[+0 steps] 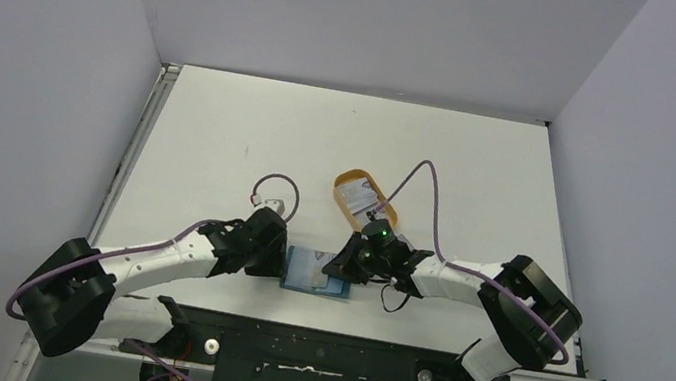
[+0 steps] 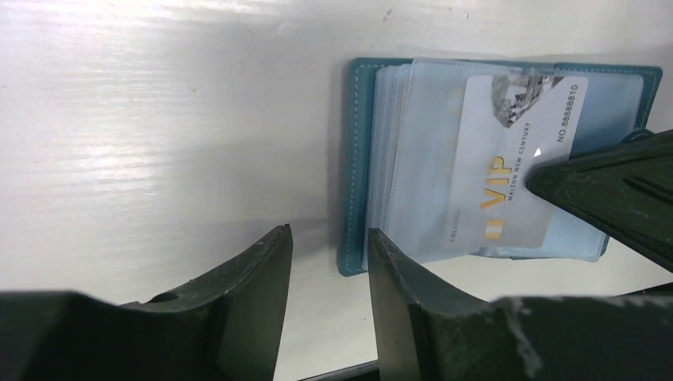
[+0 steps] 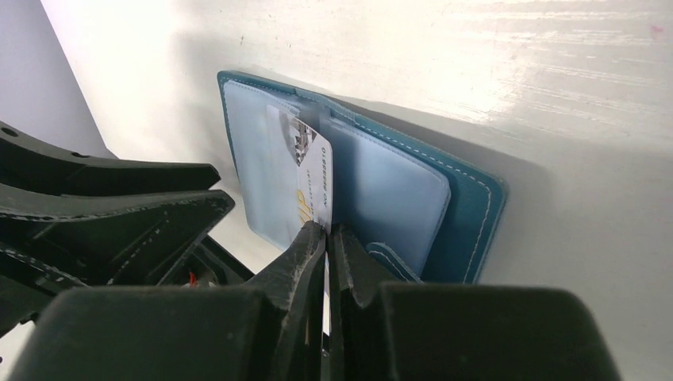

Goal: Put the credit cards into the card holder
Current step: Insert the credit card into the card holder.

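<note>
Table (image 1: 221,133), wallet (image 2: 353,159) laid open near the front edge between both arms, tray (image 1: 347,184) set just behind, left gripper (image 2: 329,238) spread beside the wallet's edge with nothing held, right gripper (image 3: 327,238) pinched on a card (image 2: 508,175) held against the clear pockets.

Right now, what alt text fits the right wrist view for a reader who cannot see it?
The right gripper, jaws shut, pinches a silvery credit card by its near end, the far end lying over the clear pockets of the open teal card holder on the white table. The left gripper sits at the left edge.
</note>
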You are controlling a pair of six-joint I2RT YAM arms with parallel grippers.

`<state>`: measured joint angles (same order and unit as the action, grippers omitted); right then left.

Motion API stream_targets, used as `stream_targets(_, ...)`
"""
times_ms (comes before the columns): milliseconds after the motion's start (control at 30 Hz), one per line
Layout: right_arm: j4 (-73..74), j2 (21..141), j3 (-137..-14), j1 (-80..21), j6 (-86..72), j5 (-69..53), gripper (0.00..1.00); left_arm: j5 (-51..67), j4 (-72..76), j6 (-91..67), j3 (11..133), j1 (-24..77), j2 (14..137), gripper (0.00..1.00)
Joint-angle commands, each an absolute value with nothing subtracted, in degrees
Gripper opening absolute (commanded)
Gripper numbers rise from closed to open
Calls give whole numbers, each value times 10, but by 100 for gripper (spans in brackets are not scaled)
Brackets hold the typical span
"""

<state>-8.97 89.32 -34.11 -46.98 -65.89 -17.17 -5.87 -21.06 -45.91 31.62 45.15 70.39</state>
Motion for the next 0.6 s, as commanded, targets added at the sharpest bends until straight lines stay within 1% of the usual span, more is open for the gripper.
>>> stream_targets(0,-64,909,-349,-475,-642,-125,0,-87,-205,-476,312,437,679,36)
stream_targets(133,-63,914,-354,-479,-639,-127,0,-78,-195,-480,314,421,702,28)
stream_targets(300,-62,922,-360,-483,-638,-128,0,-72,-189,-475,327,417,753,13)
stream_targets(433,-61,927,-368,-488,-637,-126,0,-42,-155,-469,325,416,783,4)
stream_targets(567,-63,935,-378,-495,-636,-128,0,-16,-133,-465,324,416,801,0)
